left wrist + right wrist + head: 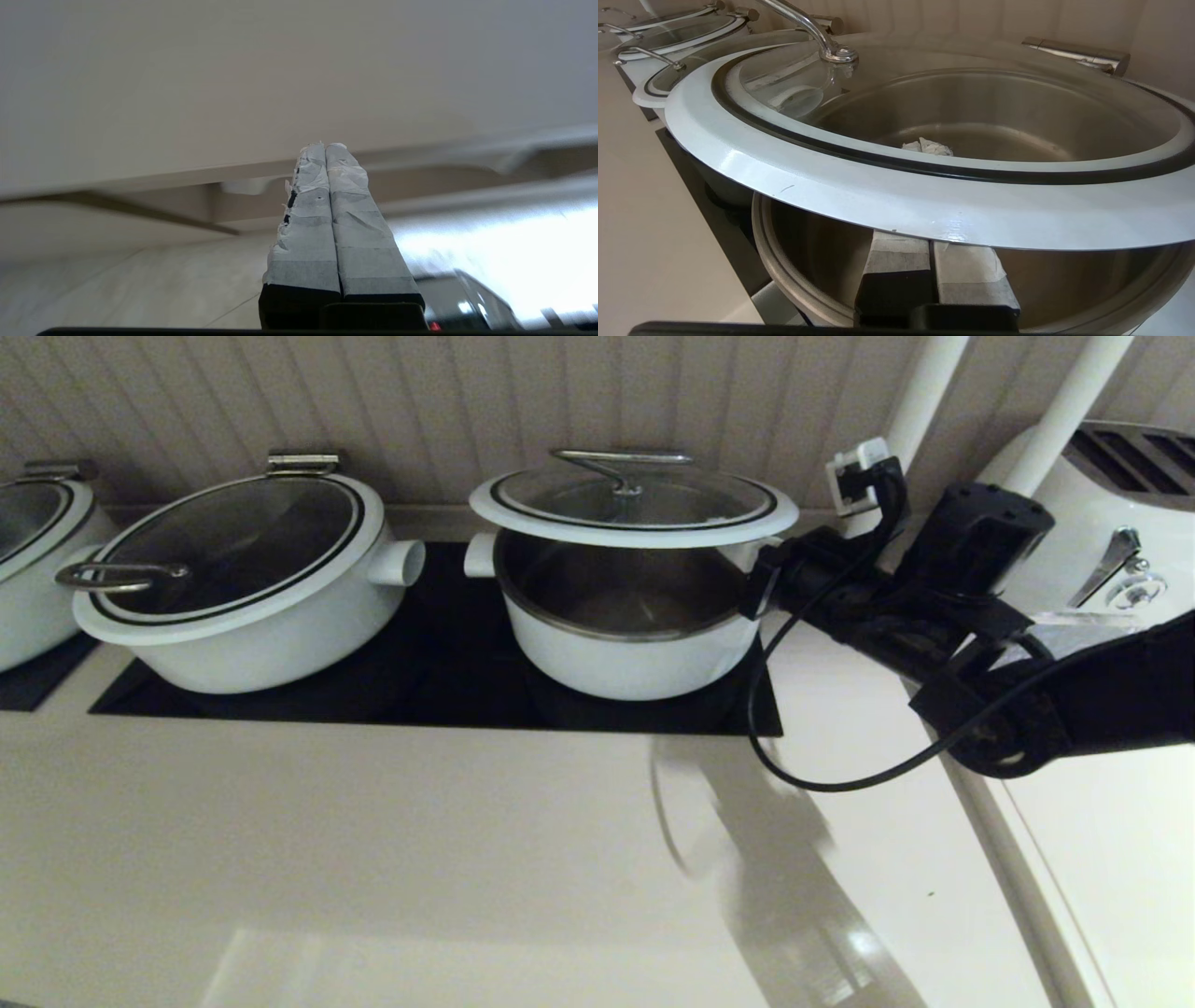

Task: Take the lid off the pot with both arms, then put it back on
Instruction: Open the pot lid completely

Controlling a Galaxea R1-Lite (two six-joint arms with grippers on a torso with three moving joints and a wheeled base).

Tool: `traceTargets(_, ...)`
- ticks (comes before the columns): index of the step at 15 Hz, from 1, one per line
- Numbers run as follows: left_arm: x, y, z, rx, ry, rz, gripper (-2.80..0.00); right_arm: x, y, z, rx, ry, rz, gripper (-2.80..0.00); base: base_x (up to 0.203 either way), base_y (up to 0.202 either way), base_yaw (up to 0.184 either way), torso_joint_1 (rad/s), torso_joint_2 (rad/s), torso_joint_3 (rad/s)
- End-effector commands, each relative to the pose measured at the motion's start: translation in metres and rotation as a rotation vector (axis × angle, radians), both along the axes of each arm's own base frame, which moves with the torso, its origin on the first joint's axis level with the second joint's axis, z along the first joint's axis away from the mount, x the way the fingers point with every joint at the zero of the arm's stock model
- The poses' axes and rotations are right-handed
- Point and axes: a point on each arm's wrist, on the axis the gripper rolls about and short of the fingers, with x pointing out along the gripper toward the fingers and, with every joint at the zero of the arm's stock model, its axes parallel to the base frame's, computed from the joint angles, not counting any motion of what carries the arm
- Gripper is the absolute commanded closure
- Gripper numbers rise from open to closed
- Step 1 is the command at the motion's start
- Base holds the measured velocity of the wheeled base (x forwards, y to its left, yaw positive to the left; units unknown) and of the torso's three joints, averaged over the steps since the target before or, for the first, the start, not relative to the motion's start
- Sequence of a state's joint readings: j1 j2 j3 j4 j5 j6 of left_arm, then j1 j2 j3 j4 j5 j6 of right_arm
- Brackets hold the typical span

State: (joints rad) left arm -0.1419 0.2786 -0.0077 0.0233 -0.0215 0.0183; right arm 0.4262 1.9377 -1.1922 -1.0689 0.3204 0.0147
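The white pot (635, 653) stands on the black inset, its steel inside open to view. The glass lid (635, 499) with its white rim and steel handle is raised above the pot, close to level. My right gripper (761, 581) reaches in from the right, under the lid's right edge. In the right wrist view its fingers (896, 254) are shut side by side below the lid's white rim (924, 205), over the pot's rim (784, 275). My left gripper (325, 147) is shut and empty, away from the pot and out of the head view.
A wider white pot (261, 625) with a loop-handled lid stands left of the pot, and another (28, 579) at far left. A white appliance (1120, 523) and two white posts stand at right. A black cable (840, 779) loops over the counter. The pot is empty.
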Motion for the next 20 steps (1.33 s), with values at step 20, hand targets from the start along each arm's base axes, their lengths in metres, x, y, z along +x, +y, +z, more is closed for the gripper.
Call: traceTargets(20, -0.021, 0.000, -0.003, -0.036, -0.300, 0.159, 0.00, 0.007, -0.002, 0.014, 0.024, -0.053, -0.010, 0.00, 0.000, 0.000, 0.000, 0.000, 0.00, 0.000)
